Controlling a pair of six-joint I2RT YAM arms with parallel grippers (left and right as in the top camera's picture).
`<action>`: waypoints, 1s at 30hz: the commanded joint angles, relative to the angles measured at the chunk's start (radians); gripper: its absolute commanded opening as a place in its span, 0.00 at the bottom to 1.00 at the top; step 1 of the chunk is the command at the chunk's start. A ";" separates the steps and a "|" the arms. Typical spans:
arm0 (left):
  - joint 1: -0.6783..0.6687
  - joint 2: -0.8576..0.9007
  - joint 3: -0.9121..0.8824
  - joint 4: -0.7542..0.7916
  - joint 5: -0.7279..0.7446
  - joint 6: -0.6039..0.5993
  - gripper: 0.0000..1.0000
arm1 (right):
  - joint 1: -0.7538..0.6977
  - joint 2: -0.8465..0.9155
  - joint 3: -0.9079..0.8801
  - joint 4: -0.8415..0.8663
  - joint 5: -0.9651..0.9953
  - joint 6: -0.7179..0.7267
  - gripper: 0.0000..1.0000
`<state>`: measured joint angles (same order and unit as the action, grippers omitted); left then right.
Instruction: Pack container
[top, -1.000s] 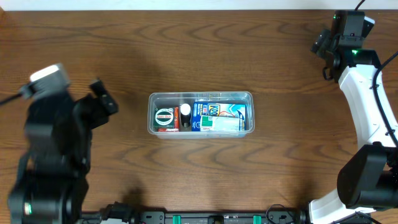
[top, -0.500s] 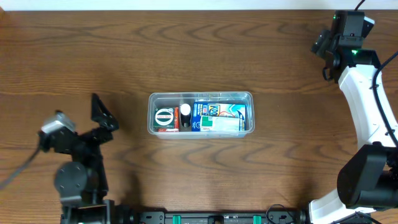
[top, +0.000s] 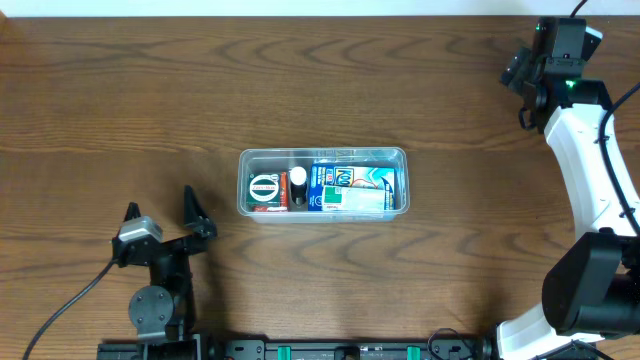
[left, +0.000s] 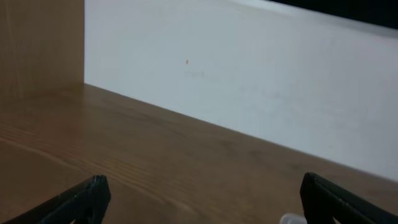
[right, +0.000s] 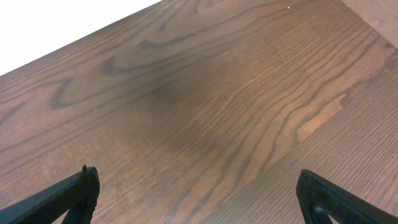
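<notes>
Down at the front left, the left fingers (top: 195, 212) stood spread wide, holding nothing. The clear container (top: 322, 153) lay up and to their right, in the middle of the tabletop (top: 420, 280), with packets inside it. Well apart at the back right corner, the right fingers (right: 71, 193) were spread wide too, above bare wood.

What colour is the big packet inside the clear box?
Mostly blue, with a pale green patch. The overhead view shows the packet in the box best.
</notes>
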<state>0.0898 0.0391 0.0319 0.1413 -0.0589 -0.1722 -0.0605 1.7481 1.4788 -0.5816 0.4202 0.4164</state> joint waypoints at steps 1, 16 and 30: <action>0.003 -0.038 -0.028 -0.023 0.008 0.089 0.98 | -0.002 0.008 -0.003 0.002 0.017 -0.006 0.99; 0.004 -0.036 -0.028 -0.211 0.008 0.172 0.98 | -0.002 0.008 -0.003 0.002 0.017 -0.006 0.99; 0.004 -0.034 -0.028 -0.211 0.008 0.172 0.98 | -0.002 0.008 -0.003 0.002 0.017 -0.006 0.99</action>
<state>0.0898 0.0101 0.0212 -0.0257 -0.0395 -0.0204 -0.0605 1.7481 1.4784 -0.5812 0.4202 0.4160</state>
